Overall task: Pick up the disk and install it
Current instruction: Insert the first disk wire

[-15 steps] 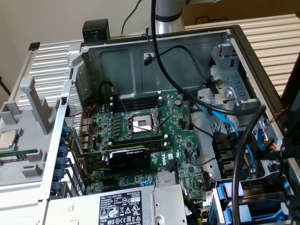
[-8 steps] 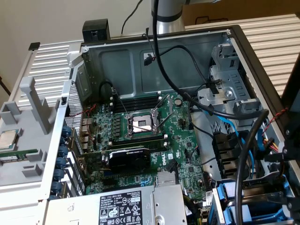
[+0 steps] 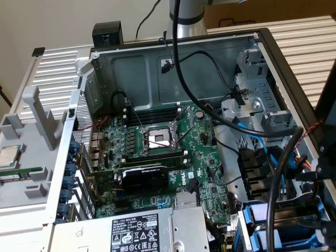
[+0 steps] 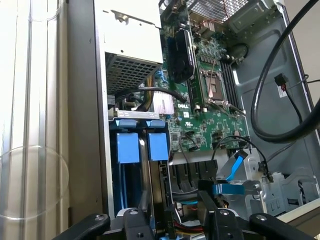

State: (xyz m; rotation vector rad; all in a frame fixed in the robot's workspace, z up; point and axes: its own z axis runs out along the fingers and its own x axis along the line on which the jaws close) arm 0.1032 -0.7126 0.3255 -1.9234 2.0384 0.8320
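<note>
While the black two-fingered pincer [image 4: 175, 221] hangs close to the drive cage with its jaws spread wide and nothing clasped between them, the disk [image 4: 158, 146], a flat silver-metal hard drive in a bright blue plastic carrier frame, sits slotted into the grey metal drive cage [image 4: 131, 114] of an opened desktop computer case [image 3: 157, 63]. Its blue front tab faces the wrist camera, and the metal body is hidden down in the slot. A second bright blue plastic carrier [image 4: 127, 148] stands just beside it in the neighbouring slot, nearer the case wall. Red and yellow wires [image 4: 186, 228] show through the gap between the pincer's black fingers [image 4: 134, 222].

In the exterior view the cage and its blue carriers lie at the case's lower corner on the exterior view's right, next to the large grey metal power-supply box [image 3: 131, 231] with its white printed label. The green motherboard [image 3: 210, 173] covers the case floor, carrying an uncovered square silver processor socket [image 3: 158, 138] and a black graphics card [image 3: 144, 177]. A thick black cable [image 3: 177, 58] drops from the silver robot arm [image 3: 184, 16] and loops across the case. On the exterior view's left, outside the case, a small square silver processor chip [image 3: 7, 156] rests in a grey plastic tray [image 3: 31, 178].
</note>
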